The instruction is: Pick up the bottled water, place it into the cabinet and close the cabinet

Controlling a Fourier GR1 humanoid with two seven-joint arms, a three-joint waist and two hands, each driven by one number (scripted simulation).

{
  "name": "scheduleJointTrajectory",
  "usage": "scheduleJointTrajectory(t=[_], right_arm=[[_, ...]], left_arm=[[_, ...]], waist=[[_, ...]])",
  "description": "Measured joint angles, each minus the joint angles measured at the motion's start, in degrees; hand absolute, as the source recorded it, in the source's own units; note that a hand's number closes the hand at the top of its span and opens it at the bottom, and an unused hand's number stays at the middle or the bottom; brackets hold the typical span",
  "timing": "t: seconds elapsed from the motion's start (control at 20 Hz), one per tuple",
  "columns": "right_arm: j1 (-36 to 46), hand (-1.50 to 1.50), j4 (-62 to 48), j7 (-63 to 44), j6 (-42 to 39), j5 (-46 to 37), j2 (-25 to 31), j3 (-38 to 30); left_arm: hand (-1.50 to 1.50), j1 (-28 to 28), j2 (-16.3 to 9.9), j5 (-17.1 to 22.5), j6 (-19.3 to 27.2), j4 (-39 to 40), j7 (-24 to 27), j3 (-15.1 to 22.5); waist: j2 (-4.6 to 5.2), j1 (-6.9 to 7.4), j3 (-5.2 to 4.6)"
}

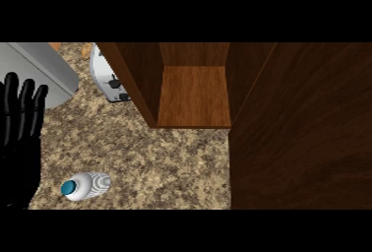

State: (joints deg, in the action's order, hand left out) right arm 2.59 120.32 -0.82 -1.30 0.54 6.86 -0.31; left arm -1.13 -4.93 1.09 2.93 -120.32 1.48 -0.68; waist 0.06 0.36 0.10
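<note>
Head view: bottled water (85, 185) stands upright on speckled counter (160, 162), near left, teal cap (69, 187) facing up, ribbed clear body below. Left hand (20, 123) at left edge, fingers straight and released, resting, holds nothing, just beside bottle but apart. Right hand not seen. Cabinet (193, 96) open at far centre, shelf bare; its door (301, 128) swung out on right. Toaster (109, 78) far left of cabinet.

Judgement: bottle likely light, thin plastic, smooth, may dent or slip; grasp round mid-body below cap, keep upright.

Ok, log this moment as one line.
bottled water: on counter, untouched | cabinet: open, shelf bare | left hand: open, resting at left edge | right hand: out of view
</note>
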Motion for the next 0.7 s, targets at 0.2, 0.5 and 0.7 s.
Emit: scheduleJointTrajectory(t=[0.2, 0.5, 0.7], right_arm=[[-2.6, -1.50, 2.1, 0.5, 0.2, 0.0, -1.2, 0.9], [-10.0, -1.50, 6.0, -5.4, -0.9, 4.7, -2.8, 3.4], [-16.7, -1.50, 12.0, -9.7, -1.7, 6.8, -3.1, 5.9]], left_arm=[[-1.50, 3.0, -4.2, 9.0, -8.9, -1.1, 2.5, -2.9], [-1.50, 12.8, -11.1, 23.4, -23.9, -0.9, 0.8, -3.2], [-1.50, 20.4, -15.4, 31.6, -31.6, -1.8, 0.7, -7.1]], waist=[[-0.19, -0.08, -0.11], [-0.50, 0.09, -0.21], [-0.51, 0.04, -0.18]])
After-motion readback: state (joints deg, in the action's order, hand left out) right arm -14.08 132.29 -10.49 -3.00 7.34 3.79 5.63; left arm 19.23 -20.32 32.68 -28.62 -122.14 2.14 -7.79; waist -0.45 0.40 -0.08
